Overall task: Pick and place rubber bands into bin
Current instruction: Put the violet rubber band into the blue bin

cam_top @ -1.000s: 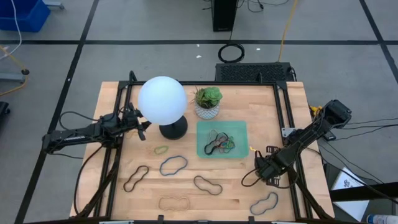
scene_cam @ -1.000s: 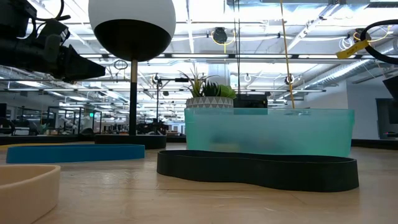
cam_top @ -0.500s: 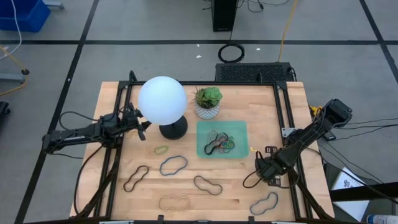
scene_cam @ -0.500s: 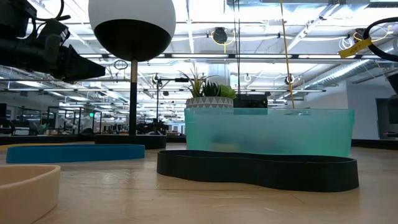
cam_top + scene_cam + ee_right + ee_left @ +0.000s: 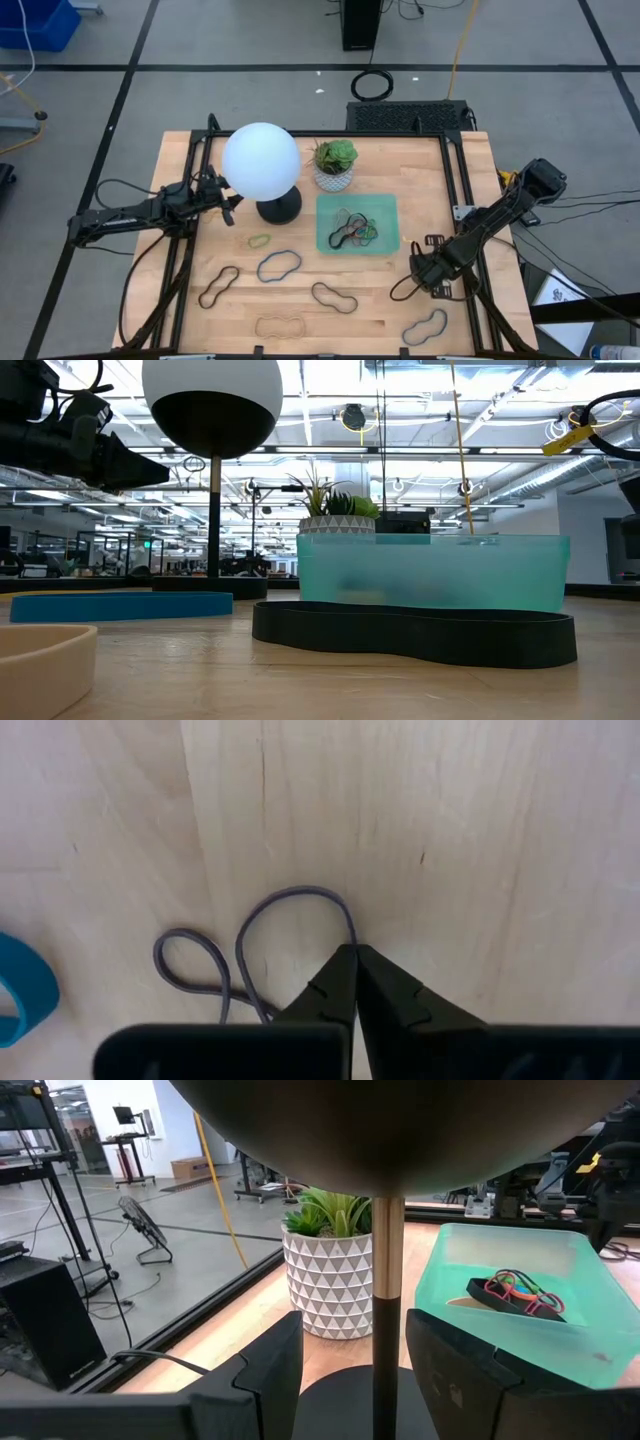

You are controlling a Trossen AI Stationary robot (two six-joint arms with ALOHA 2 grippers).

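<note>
At the near edge of the pale wooden bench (image 5: 300,345) lie a tan band (image 5: 280,326), its long axis running left to right, and a dark band (image 5: 426,326) slanting toward the right corner. Just beyond sit a brown band (image 5: 217,286) on a slant, a blue band (image 5: 279,265) and a black band (image 5: 334,297), both lying roughly crosswise. The right gripper (image 5: 418,274) is down at the bench near the right rail, its jaws pinched closed on a thin greyish band (image 5: 262,942) that curls in two loops on the wood. A small green band (image 5: 259,240) lies by the lamp base. The mint-green bin (image 5: 385,205) stands mid-bench with several bands (image 5: 353,230) heaped inside. Farther back are a white globe lamp (image 5: 261,162) and a potted plant (image 5: 334,164). The left gripper (image 5: 231,205) waits beside the lamp, jaws apart and holding nothing. Beyond the bench is grey floor with dark lines, a black cable coil (image 5: 372,85) and a blue crate (image 5: 35,25).
</note>
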